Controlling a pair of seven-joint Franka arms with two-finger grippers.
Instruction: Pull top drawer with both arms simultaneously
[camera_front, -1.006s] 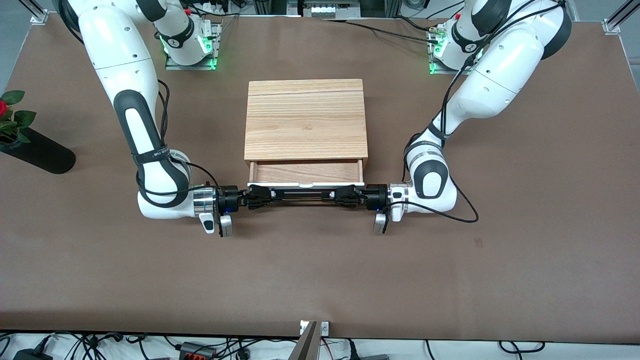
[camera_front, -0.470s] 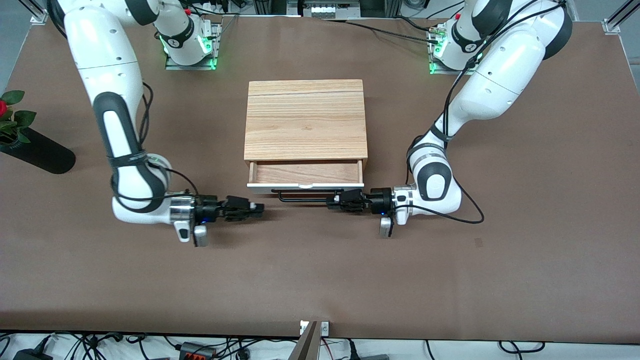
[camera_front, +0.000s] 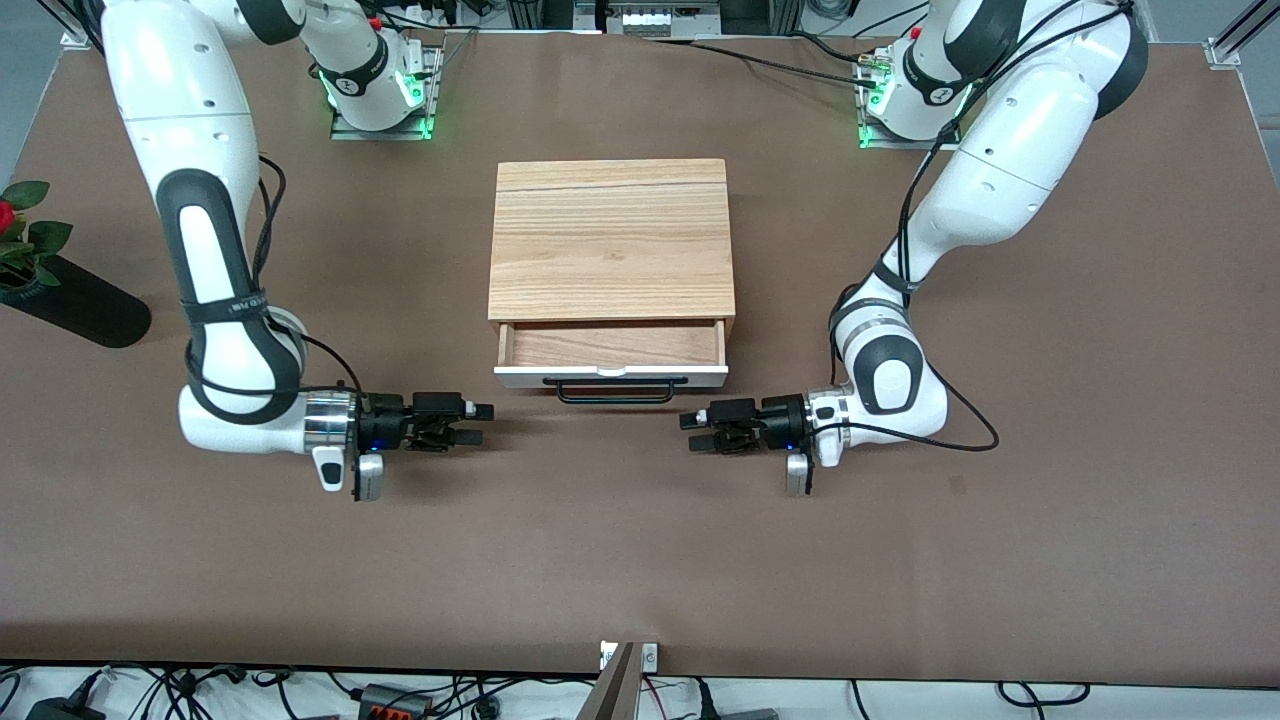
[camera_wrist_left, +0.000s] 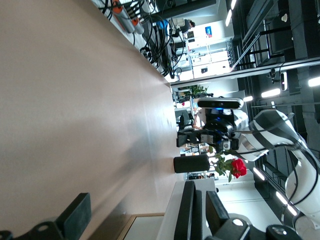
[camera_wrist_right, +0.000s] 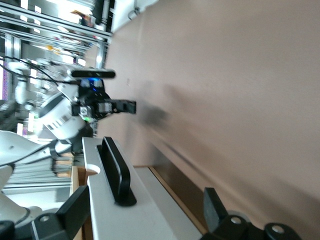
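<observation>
Brown table (camera_front: 640, 560) fills most of front view. Black vase (camera_front: 75, 300) with red rose (camera_front: 8, 215) lies at right arm's end of table. Cables (camera_front: 180, 690) and power strip on pale floor along table edge nearest camera. Metal frame posts (camera_front: 1235, 35) at table corners. In left wrist view: workshop with dark ceiling beams, strip lights (camera_wrist_left: 272, 93), shelving.
</observation>
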